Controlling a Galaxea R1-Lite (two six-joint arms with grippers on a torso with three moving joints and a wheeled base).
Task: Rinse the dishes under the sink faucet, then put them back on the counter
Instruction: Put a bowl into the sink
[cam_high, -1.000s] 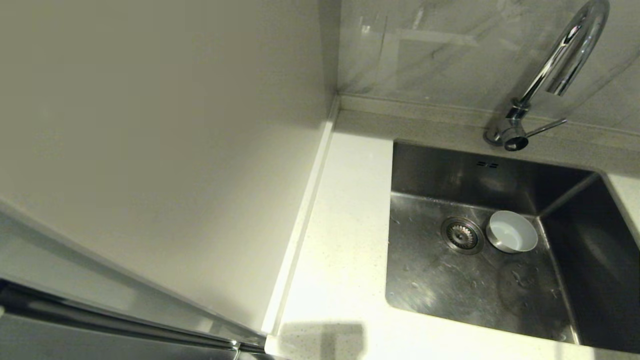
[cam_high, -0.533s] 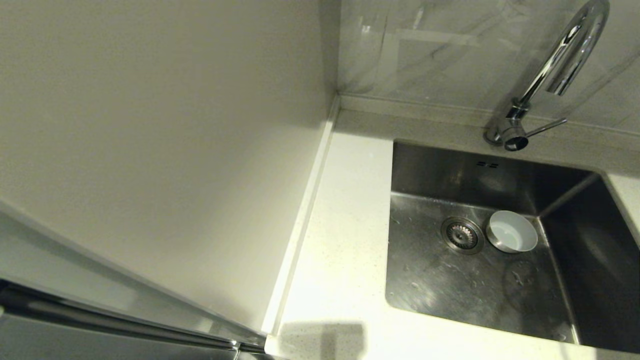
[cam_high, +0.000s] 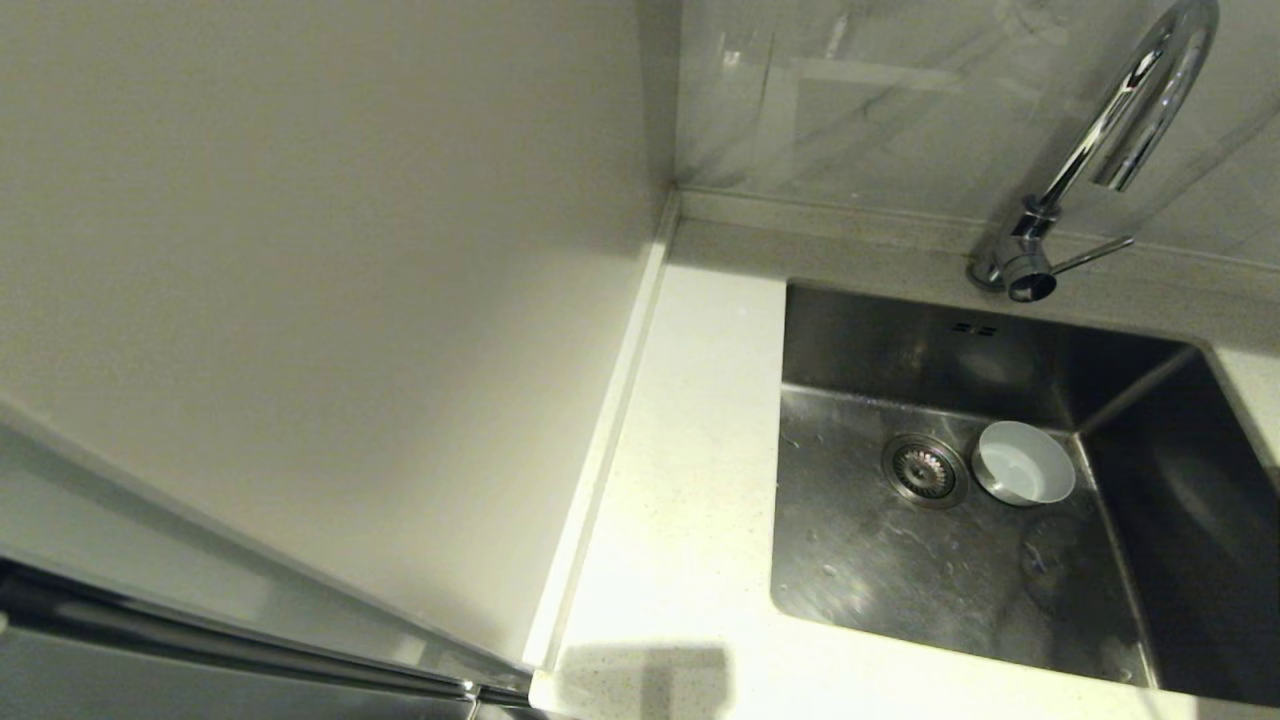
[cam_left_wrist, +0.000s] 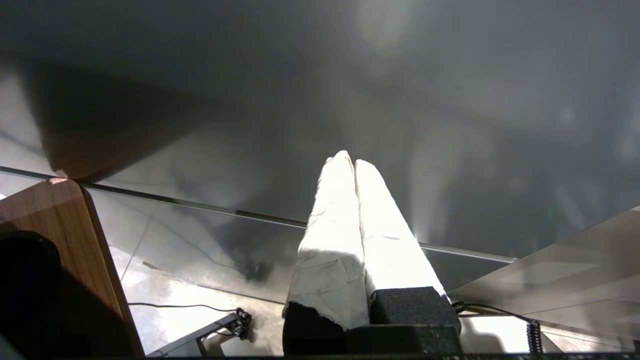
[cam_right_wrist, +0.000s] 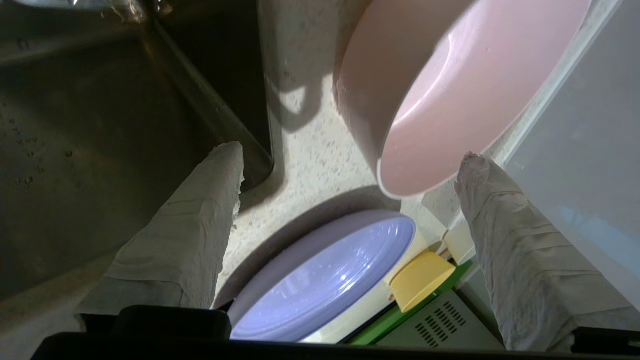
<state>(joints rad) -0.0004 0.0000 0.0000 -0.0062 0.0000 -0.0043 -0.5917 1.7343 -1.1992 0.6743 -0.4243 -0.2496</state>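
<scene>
The right hand (cam_right_wrist: 350, 160) hangs with fingers apart and empty over the worktop (cam_right_wrist: 310, 150) just right of the sink (cam_right_wrist: 100, 125), the pink bowl (cam_right_wrist: 450, 85) and lavender plate (cam_right_wrist: 325, 275) below it. The left hand (cam_left_wrist: 349, 160), fingers together, sits parked away from the work. The mug (cam_high: 1023, 462) stands in the sink beside the drain, under no running faucet (cam_high: 1110, 130), so it seems the piece left to rinse and return.

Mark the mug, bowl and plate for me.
mug (cam_high: 1024, 463), head view, inner wall.
bowl (cam_right_wrist: 450, 100), right wrist view, inside surface.
plate (cam_right_wrist: 325, 280), right wrist view, centre of face.
</scene>
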